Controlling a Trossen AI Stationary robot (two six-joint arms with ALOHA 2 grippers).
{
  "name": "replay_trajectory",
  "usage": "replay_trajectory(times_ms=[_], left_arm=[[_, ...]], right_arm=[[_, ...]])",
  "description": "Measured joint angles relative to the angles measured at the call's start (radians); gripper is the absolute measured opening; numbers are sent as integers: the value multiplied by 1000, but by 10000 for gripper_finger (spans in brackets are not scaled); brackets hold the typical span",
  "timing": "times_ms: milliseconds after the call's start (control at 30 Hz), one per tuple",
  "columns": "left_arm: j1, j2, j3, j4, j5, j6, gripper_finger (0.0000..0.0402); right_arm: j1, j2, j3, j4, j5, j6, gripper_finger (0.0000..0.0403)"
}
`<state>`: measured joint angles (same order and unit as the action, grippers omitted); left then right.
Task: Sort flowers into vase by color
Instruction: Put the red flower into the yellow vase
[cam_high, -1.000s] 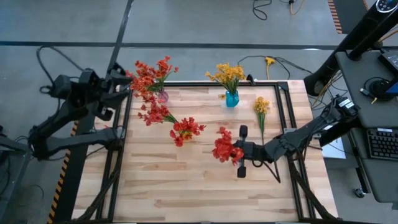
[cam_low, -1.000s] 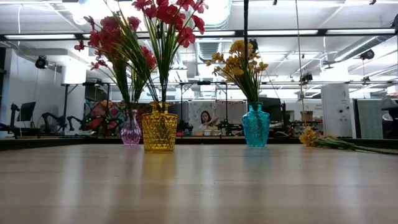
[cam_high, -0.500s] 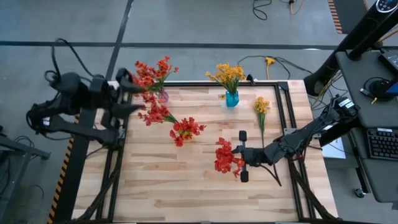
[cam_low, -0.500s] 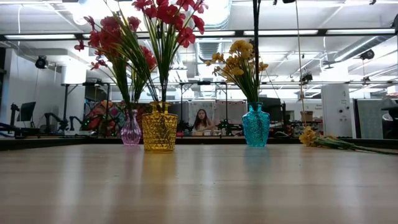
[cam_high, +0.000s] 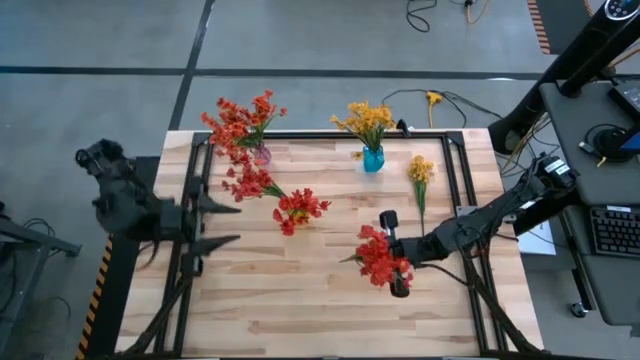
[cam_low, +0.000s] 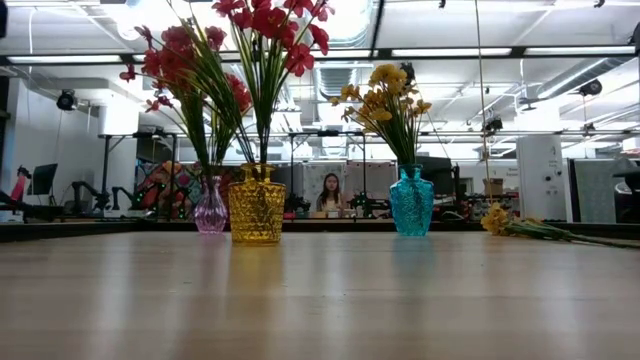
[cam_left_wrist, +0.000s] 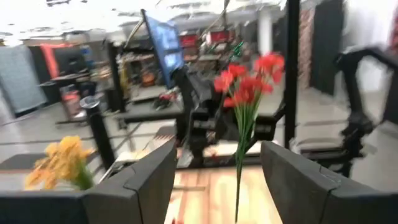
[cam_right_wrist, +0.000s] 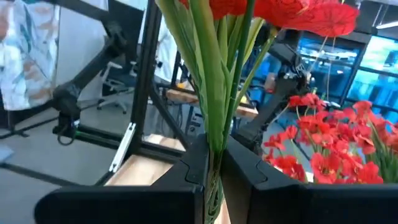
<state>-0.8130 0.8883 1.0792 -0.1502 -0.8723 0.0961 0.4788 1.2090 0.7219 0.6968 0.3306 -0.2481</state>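
My right gripper (cam_high: 392, 255) is over the table's middle right, shut on a red flower sprig (cam_high: 378, 262) that stands upright in the left wrist view (cam_left_wrist: 245, 93). My left gripper (cam_high: 225, 224) hangs open at the table's left edge, pointing level across the table with nothing between its fingers. A pink vase (cam_high: 262, 155) and a yellow vase (cam_high: 297, 215) hold red flowers. A blue vase (cam_high: 373, 158) holds yellow flowers. One yellow sprig (cam_high: 420, 175) lies flat on the table at the far right. My right gripper pinches the sprig's bundle of green stems (cam_right_wrist: 214, 140) between its two fingers, below the blossoms. The fingers come about level from the table's right and lie across the stems. The sprig stands roughly upright, blossoms up, lifted clear of the table.
A black frame rail (cam_high: 455, 190) runs around the tabletop. A yellow plug (cam_high: 433, 98) lies on the floor beyond the far edge. A desk with a keyboard (cam_high: 610, 230) stands to the right. The near half of the table (cam_high: 300, 310) is bare wood.
My left arm has swung from the far left corner toward the near edge along the table's left side and turned to point across the table, staying open. My right gripper has tipped its wrist, and the red sprig's blossoms have swung a little toward the near edge.
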Motion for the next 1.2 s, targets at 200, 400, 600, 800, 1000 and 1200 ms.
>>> replay_trajectory(times_ms=[200, 400, 600, 800, 1000, 1200], left_arm=[[-114, 105, -17, -4, -140, -27, 217], [-118, 217, -18, -7, -141, -101, 217], [-118, 352, -18, -6, -12, -165, 217], [-120, 481, -18, 70, 77, -165, 217], [-123, 542, -17, 109, 79, -162, 217], [-145, 563, -40, 77, 8, -188, 217]], right_arm=[[-52, 66, 22, 42, -24, 11, 22], [-61, 171, 109, 41, -25, -7, 22], [-60, 241, 181, 11, -25, -14, 22], [-60, 281, 235, -9, -26, -34, 22], [-60, 350, 304, -8, -27, -102, 22], [-60, 452, 415, -6, -21, -178, 22]])
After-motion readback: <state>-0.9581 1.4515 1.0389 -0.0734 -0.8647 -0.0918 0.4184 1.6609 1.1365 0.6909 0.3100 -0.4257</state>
